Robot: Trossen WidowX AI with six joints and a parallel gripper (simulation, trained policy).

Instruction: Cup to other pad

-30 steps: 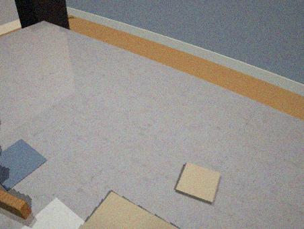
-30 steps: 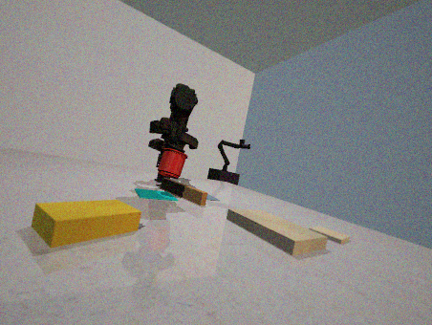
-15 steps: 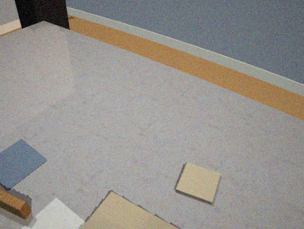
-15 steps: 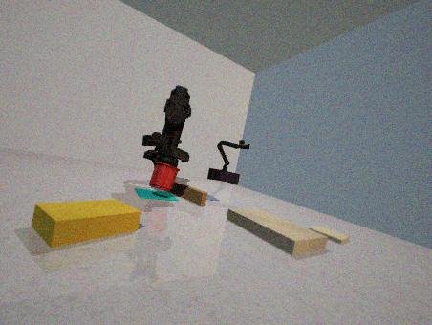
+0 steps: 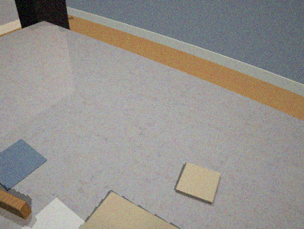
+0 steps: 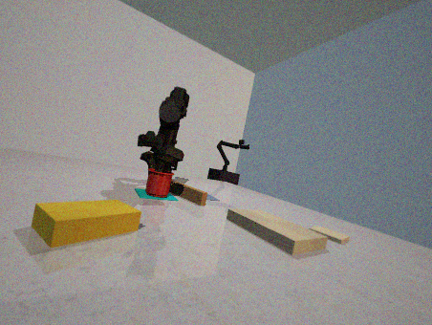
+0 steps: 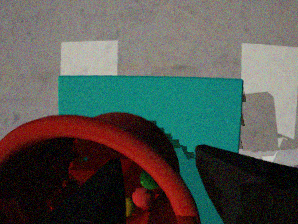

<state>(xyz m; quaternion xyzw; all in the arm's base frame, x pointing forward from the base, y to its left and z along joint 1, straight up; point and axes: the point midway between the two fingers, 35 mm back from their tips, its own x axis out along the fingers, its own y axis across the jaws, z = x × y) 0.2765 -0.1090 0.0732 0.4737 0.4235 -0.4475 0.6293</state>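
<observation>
The red cup (image 6: 159,184) (image 7: 120,135) stands upright on the teal pad (image 6: 141,193) (image 7: 150,95). Several marbles, among them a green marble (image 7: 148,180) and a pink marble (image 7: 142,198), lie inside it in the wrist view. My gripper (image 6: 162,168) (image 7: 159,161) is open at the cup's rim, one finger inside the cup and the other outside, with a gap between the outer finger and the wall. The blue pad (image 5: 21,163) (image 6: 210,196) has no cup on it. The cup and the gripper are out of the top view.
A wooden bar (image 5: 15,204) (image 6: 193,193) lies between the pads. A yellow block (image 6: 86,222), a large pale wooden board (image 5: 124,213) (image 6: 282,231) and a small pale board (image 5: 198,182) (image 6: 332,234) lie farther off. White patches (image 7: 90,57) lie beside the teal pad.
</observation>
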